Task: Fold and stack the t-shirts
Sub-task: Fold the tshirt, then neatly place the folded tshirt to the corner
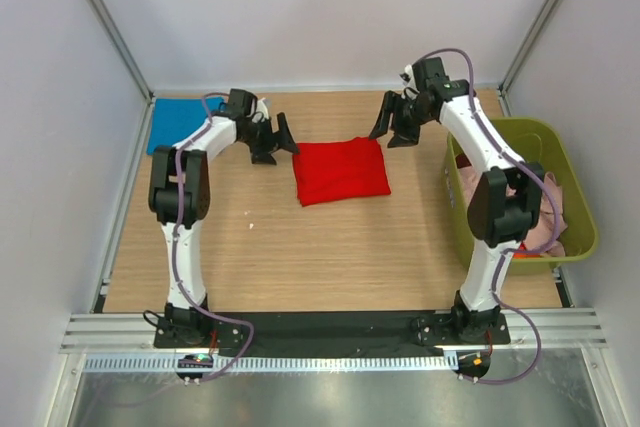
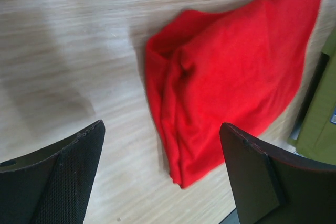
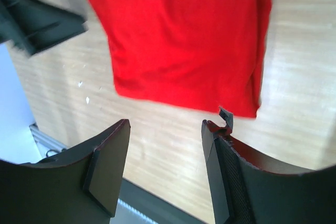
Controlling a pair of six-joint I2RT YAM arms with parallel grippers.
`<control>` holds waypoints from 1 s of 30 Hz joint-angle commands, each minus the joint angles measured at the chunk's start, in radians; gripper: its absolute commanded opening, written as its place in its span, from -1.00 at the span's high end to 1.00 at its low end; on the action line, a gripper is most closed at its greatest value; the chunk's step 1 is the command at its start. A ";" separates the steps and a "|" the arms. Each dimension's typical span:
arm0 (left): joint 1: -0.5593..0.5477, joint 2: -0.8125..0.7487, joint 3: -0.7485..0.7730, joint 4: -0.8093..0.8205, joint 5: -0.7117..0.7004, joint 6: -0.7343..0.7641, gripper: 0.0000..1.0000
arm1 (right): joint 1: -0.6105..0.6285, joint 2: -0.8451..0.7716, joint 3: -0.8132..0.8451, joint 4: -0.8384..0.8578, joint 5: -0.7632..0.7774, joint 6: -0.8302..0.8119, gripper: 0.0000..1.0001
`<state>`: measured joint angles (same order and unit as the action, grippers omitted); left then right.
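Note:
A bright red t-shirt (image 1: 340,170) lies folded into a rough square in the middle of the table; it also shows in the left wrist view (image 2: 236,72) and in the right wrist view (image 3: 184,40). A blue t-shirt (image 1: 178,123) lies folded at the far left. Pale pink cloth (image 1: 540,217) sits in the bin. My left gripper (image 1: 280,139) is open and empty, just left of the red shirt's far left corner. My right gripper (image 1: 393,124) is open and empty, just beyond the shirt's far right corner. Both hover above the table.
An olive-green plastic bin (image 1: 575,182) stands at the right edge, its corner in the left wrist view (image 2: 320,129). White walls and metal frame posts surround the wooden table (image 1: 300,257). A black strip (image 1: 330,325) runs along the near edge.

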<state>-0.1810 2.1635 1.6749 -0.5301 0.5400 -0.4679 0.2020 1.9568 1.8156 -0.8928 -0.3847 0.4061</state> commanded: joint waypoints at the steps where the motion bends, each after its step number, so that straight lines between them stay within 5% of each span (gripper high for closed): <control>1: -0.001 0.044 0.054 0.011 0.045 0.041 -0.81 | 0.008 -0.117 -0.082 -0.018 -0.034 0.000 -0.27; 21: -0.103 0.144 -0.010 0.140 -0.155 -0.071 -0.40 | 0.008 -0.332 -0.401 0.083 -0.111 0.025 -0.27; 26: -0.103 0.170 0.000 0.150 -0.150 -0.087 0.10 | 0.007 -0.383 -0.462 0.095 -0.126 0.039 -0.28; 30: -0.103 0.180 0.000 0.182 -0.123 -0.117 0.68 | 0.010 -0.424 -0.512 0.098 -0.137 0.045 -0.27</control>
<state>-0.2794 2.2875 1.6974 -0.3504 0.4576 -0.5800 0.2058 1.5967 1.3312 -0.8188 -0.4938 0.4324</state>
